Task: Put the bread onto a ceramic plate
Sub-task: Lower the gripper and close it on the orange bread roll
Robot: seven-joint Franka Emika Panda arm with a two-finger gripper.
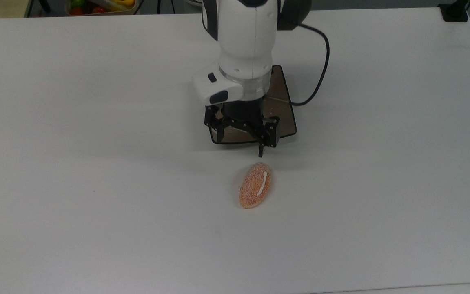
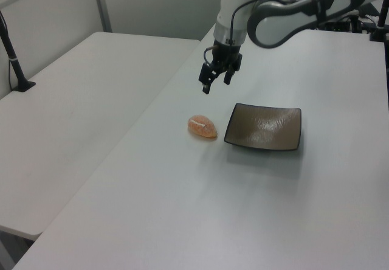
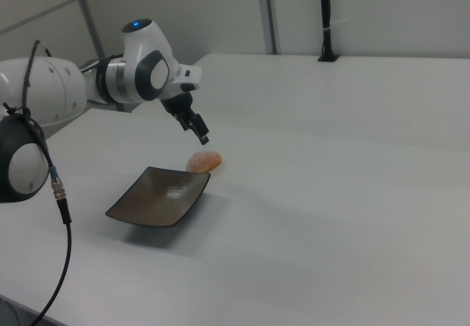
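- The bread [image 1: 255,185] lies alone on the white counter [image 1: 96,183], a short way past the tool [image 1: 241,143] on the side away from the arm, and lower than it; nothing touches it.
- The tool hangs in the air with its jaws spread apart and nothing between them. In the top view it is over the near edge of the ceramic plate [image 1: 286,118].
- The step in hand, as I judge it, is the approach to the bread. To do it well, the tool should come right above the middle of the roll and go down straight, with one finger on each long side, so that it closes across the narrow width.
- The roll is oval, orange-brown, with a rough speckled surface and one thin white stripe. It looks soft, so a gentle closing is safer.
- The ceramic plate is square, dark brown and glossy, with a thin black rim and slightly raised corners; it sits behind and below the tool, just beside the bread.
- The counter is flat, matte and plain.
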